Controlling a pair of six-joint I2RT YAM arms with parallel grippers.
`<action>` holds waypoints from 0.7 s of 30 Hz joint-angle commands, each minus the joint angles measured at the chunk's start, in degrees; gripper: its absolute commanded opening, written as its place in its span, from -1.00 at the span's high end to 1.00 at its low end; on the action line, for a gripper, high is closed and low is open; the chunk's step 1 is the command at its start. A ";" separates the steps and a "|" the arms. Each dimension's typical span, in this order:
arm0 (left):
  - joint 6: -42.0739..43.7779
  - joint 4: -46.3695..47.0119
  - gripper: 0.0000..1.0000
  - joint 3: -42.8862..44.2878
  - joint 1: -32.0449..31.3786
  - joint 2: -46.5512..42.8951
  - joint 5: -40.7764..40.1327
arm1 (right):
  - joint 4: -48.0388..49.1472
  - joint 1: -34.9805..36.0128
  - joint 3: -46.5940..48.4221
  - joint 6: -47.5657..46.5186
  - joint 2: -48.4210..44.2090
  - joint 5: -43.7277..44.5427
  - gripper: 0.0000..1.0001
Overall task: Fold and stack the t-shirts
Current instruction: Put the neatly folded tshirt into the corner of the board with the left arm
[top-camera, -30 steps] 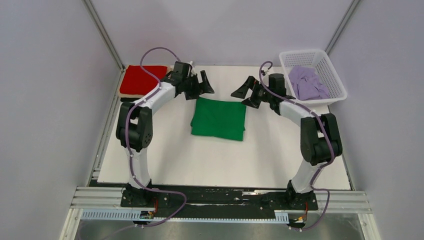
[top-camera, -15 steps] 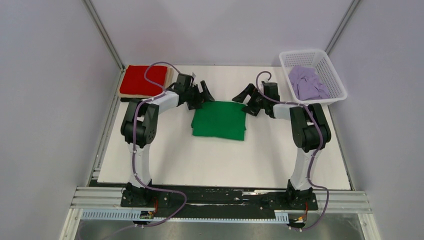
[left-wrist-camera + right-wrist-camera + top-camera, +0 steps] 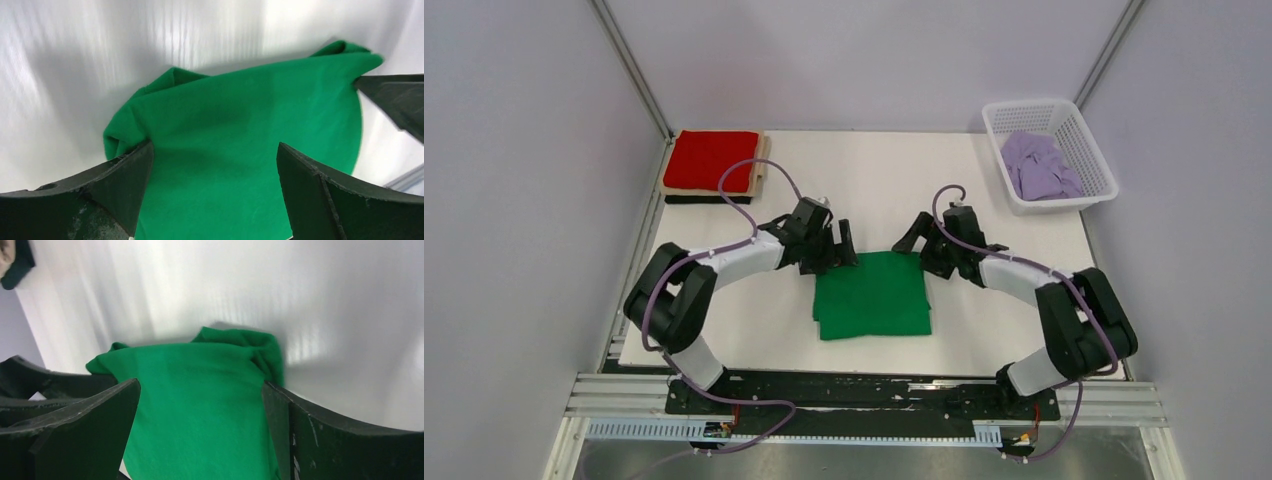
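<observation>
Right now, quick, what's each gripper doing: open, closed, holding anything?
Left gripper: jaws open, spread over the edge of the green t-shirt, gripping nothing.
Right gripper: jaws open over the same shirt, gripping nothing.

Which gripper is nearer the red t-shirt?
Left. The left gripper sits toward the robot and right of the red t-shirt, at the green t-shirt's corner; the right gripper is farther right.

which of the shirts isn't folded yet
The lilac shirt, crumpled in the white basket at the far right. The green shirt and the red shirt both lie folded flat.
</observation>
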 commanded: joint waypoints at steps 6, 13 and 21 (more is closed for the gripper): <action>-1.04 -18.75 -1.00 2.12 -5.21 -14.89 -16.16 | -18.05 0.03 -1.23 -0.60 -23.14 16.71 -1.00; -3.84 -21.07 -1.00 -4.08 -5.49 -20.84 -15.92 | -27.09 -0.15 -9.33 4.10 -43.45 29.81 -1.00; -9.81 -15.80 -1.00 -10.34 -8.25 -18.15 -14.40 | -31.11 -0.38 -14.35 3.53 -58.49 35.03 -1.00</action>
